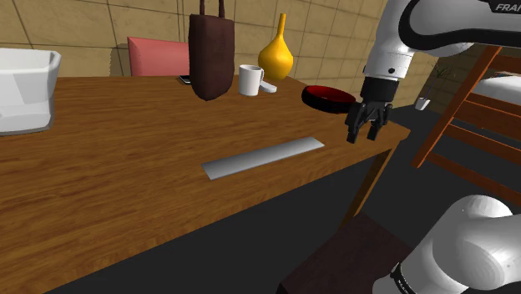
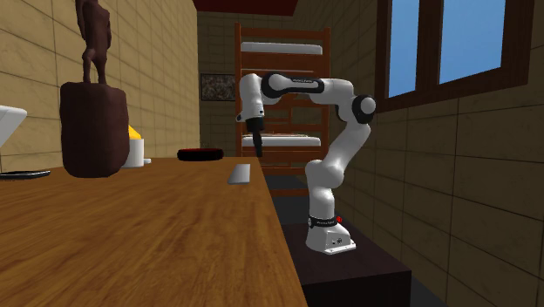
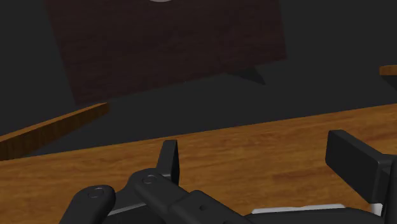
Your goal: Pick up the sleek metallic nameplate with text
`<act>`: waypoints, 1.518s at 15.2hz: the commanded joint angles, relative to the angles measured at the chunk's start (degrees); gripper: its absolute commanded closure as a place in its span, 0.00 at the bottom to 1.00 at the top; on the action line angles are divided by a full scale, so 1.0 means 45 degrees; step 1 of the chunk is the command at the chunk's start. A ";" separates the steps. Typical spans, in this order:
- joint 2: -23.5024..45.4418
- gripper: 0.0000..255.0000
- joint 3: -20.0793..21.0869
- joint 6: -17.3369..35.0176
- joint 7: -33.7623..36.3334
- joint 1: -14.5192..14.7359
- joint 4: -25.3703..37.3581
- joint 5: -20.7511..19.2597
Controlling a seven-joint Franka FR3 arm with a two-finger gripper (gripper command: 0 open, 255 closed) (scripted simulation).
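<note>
Shoulder view: nameplate [image 1: 263,157] lies flat on the tabletop [image 1: 125,175], a long thin grey strip running roughly along the edge nearest the stand [image 1: 351,259], bare wood all round it, no text readable on it. Second exterior view puts the nameplate [image 2: 240,173] close to that same edge, so top-down access looks free on every side. Gripper [image 1: 366,125] hangs above the tabletop's corner by the stand, just off the strip's nearer end, touching neither plate nor wood. From the second exterior view the gripper [image 2: 256,150] is up in the air, pointing down. Wrist view: fingers [image 3: 168,159] stand apart with nothing between them, so jaws released, carrying nothing. Reads as pre-grasp; my guess is they're spread on purpose to straddle the narrow width. Plate is low-profile, so pads likely have to go right down to the wood; risk is skating over the top or shoving it. Clutter sits toward the far edge, well apart from the plate, shouldn't interfere: brown bag [image 1: 210,50], white mug [image 1: 250,79], yellow vase [image 1: 275,54], and a dark dish [image 1: 327,98] with red inside toward the far corner, nearest the gripper. White basin-like thing [image 1: 25,88] at the shoulder view's left end of the tabletop. Count: 1 nameplate, 1 bag, 1 mug, 1 vase, 1 dish, 1 basin, 1 arm, 2 fingers. Nothing grasped yet, judging this as approach phase
</note>
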 commanded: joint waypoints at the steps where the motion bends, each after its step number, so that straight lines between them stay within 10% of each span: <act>1: 0.0000 0.00 0.0000 0.0000 0.0000 0.0000 0.0000 0.0000; 14: -0.0420 0.00 0.6028 0.0744 1.2810 -0.2275 0.1036 0.3778; 23: 0.2546 0.00 1.0836 0.1743 2.1624 -0.5786 0.4658 0.3859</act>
